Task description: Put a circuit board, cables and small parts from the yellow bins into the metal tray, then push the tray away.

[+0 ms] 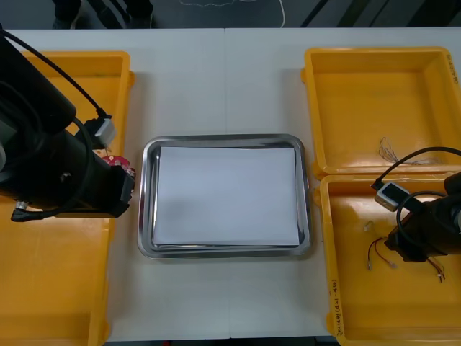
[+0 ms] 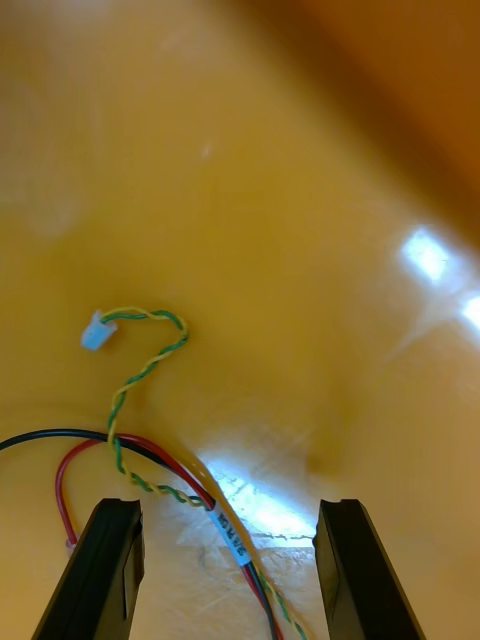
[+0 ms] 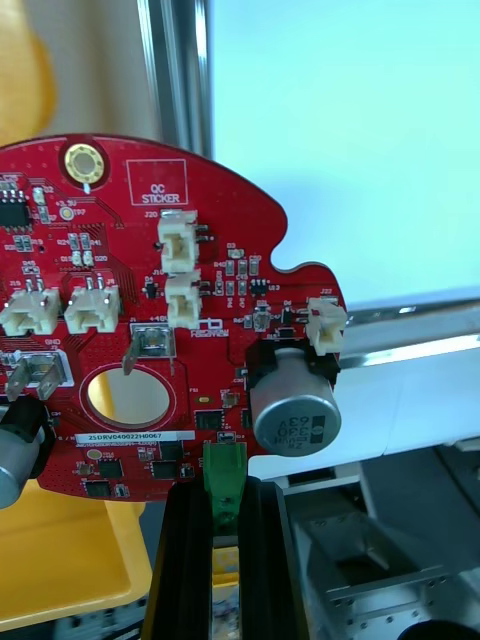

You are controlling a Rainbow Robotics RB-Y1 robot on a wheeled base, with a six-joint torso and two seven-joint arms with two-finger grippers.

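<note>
Left gripper (image 3: 225, 492) fingers (image 3: 188, 560) stand narrowly apart, clamped on the lower edge of the round red circuit board (image 3: 150, 300); a green component on that edge sits between them. Board face carries white connectors, a grey cylindrical capacitor and a round hole.

In the front view the circuit board (image 1: 119, 166) shows as a red sliver beside the left arm (image 1: 57, 166), just off the left rim of the metal tray (image 1: 146, 216) and not inside it. Tray interior is covered by a white sheet (image 1: 227, 194) with nothing on it.

Right gripper (image 2: 230, 515) is low inside the near right yellow bin (image 1: 346, 317). Its fingers (image 2: 110, 560) are spread wide and grip nothing. Between them, on the bin floor, run a twisted green and yellow cable (image 2: 150, 365) ending in a pale connector, and a red and black cable (image 2: 90, 445). Whether either finger touches a cable cannot be told.

In the front view these cables (image 1: 379, 256) lie just beside the right arm (image 1: 425, 234). Thin wires (image 1: 392, 150) lie in the far right yellow bin (image 1: 360, 94). Left yellow bins (image 1: 43, 288) sit under the left arm.
</note>
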